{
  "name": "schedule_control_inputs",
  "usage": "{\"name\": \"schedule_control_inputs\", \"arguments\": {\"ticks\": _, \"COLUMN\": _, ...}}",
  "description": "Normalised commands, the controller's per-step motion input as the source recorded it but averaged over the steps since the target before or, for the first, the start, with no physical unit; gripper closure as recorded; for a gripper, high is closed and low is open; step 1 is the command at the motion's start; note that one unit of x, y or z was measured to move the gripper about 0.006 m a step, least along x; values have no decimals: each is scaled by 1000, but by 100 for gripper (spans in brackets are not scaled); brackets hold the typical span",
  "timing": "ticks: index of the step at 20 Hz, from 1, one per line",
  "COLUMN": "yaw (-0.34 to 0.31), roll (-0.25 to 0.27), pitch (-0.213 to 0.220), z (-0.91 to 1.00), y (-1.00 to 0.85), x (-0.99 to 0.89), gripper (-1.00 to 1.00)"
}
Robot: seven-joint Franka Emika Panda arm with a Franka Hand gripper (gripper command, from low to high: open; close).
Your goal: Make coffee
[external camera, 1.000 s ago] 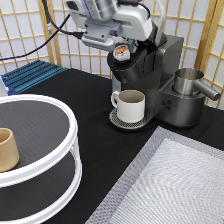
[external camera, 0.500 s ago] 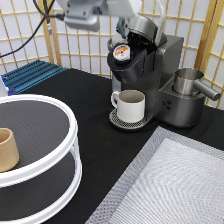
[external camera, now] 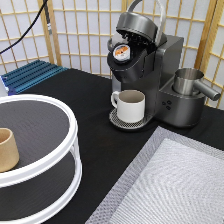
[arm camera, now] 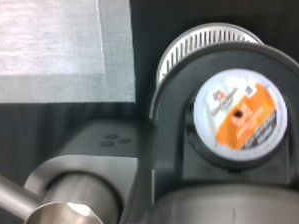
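Now the arm and its claw are gone from the exterior view; a moment ago they were hanging over the coffee machine, so I cannot tell if the claw is open or closed. Going from the exterior view's left, a tan cup (external camera: 7, 149) is sitting on the round white shelf (external camera: 55, 167). Near the middle, a white mug (external camera: 130, 105) is standing under the coffee machine (external camera: 150, 75). The machine's lid (external camera: 136, 22) is standing open, and the coffee pod (external camera: 121, 51) is sitting in its holder. A metal jug (external camera: 190, 82) is resting on the machine's right.
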Motion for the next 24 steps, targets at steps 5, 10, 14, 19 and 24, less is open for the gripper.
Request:
{"name": "schedule_control_inputs", "arguments": {"ticks": 5, "yaw": -9, "roll": -282, "pitch": 134, "z": 186, "y": 389, "x": 668, "gripper": -100}}
{"name": "schedule_control_inputs", "arguments": {"ticks": 10, "yaw": -35, "roll": -258, "pitch": 175, "z": -77, "y": 195, "x": 576, "gripper": -100}}
{"name": "schedule_control_inputs", "arguments": {"ticks": 14, "yaw": -9, "roll": -200, "pitch": 172, "z": -15, "y": 55, "x": 473, "gripper": -100}}
{"name": "schedule_control_inputs", "arguments": {"ticks": 19, "yaw": 0, "roll": -142, "pitch": 179, "z": -17, "y": 0, "x": 470, "gripper": -100}}
{"name": "schedule_control_inputs", "arguments": {"ticks": 24, "yaw": 0, "roll": -89, "pitch": 174, "z": -71, "y": -19, "x": 449, "gripper": -100}}
